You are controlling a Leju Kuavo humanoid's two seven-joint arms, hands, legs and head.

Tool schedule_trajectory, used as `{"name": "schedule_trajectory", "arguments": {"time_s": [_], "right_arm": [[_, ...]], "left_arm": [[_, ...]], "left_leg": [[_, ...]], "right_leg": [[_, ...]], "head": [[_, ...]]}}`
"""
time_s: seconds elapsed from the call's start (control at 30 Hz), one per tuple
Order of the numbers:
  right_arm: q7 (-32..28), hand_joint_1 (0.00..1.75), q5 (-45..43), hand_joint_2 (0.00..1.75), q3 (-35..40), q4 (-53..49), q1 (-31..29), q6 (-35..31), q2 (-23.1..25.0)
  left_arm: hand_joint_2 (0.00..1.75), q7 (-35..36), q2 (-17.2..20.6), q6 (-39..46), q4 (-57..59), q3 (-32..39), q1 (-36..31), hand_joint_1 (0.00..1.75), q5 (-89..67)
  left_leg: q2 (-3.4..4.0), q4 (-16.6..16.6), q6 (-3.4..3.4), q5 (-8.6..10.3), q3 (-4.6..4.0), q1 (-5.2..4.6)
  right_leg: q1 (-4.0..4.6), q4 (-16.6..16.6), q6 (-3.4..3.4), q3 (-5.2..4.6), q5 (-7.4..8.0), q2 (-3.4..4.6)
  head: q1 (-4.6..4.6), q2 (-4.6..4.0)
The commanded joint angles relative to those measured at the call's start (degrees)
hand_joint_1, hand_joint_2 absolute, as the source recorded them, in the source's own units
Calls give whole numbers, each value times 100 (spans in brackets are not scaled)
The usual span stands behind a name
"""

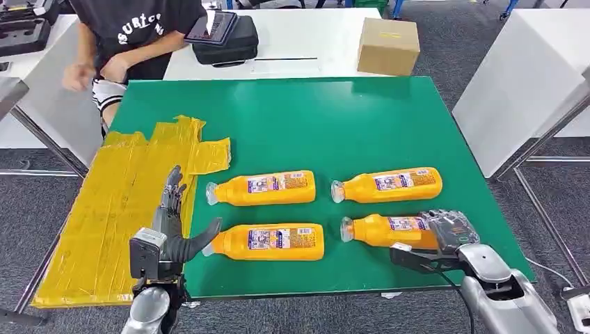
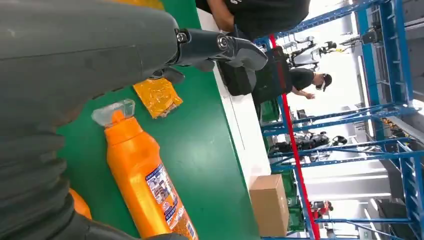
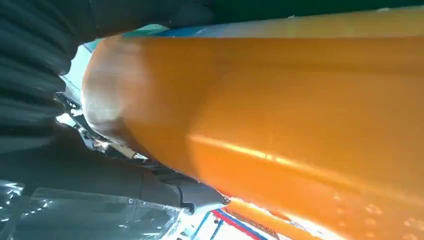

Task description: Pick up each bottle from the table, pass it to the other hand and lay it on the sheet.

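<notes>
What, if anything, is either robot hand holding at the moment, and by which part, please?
The right robot hand wraps the base end of the front-right orange bottle, which lies on the green table. The left robot hand holds nothing.

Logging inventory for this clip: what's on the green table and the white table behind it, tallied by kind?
Orange bottles: 4, lying at and
Yellow sheet: 1
Cardboard box: 1
Black case: 1
Total: 7
</notes>
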Motion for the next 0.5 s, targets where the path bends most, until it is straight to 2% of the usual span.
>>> {"name": "schedule_trajectory", "arguments": {"time_s": [0.03,0.07,0.17,0.3,0.33,0.4,0.5], "right_arm": [[-43,175,-26,175,260,622,-88,-311,534],[-33,175,-19,175,258,576,-94,-346,576],[-36,175,-150,175,169,-157,131,-466,608],[-167,175,-599,175,-73,-1600,479,-663,640],[-138,175,-604,175,-77,-1675,489,-607,636],[-252,175,-764,175,-180,-1798,538,-703,714],[-475,175,-1128,175,-427,-2244,627,-997,1024]], "left_arm": [[175,25,51,12,84,119,12,0,-3],[175,25,46,14,69,127,10,0,-3],[175,35,48,15,19,157,10,0,-22],[175,44,70,33,-123,235,151,0,-41],[175,47,72,34,-130,233,158,0,-42],[175,33,64,32,-135,246,179,0,-59],[175,5,28,23,-92,235,134,0,-112]], "left_leg": [[10,-13,-16,-6,22,13],[11,-5,-9,-5,13,9],[20,-7,-16,-9,16,13],[19,0,-21,-14,8,12],[22,1,-30,-23,15,17],[9,1,-14,-6,-9,2],[11,0,-15,-12,-19,9]], "right_leg": [[17,-22,-35,26,0,-2],[12,-11,-18,14,1,5],[17,-13,-34,16,0,10],[17,0,-41,4,-9,6],[24,-1,-62,12,-17,2],[5,8,-24,-8,-8,4],[13,1,-30,-15,-10,6]], "head": [[0,0],[2,2],[2,0],[0,2],[0,2],[0,0],[-2,2]]}}
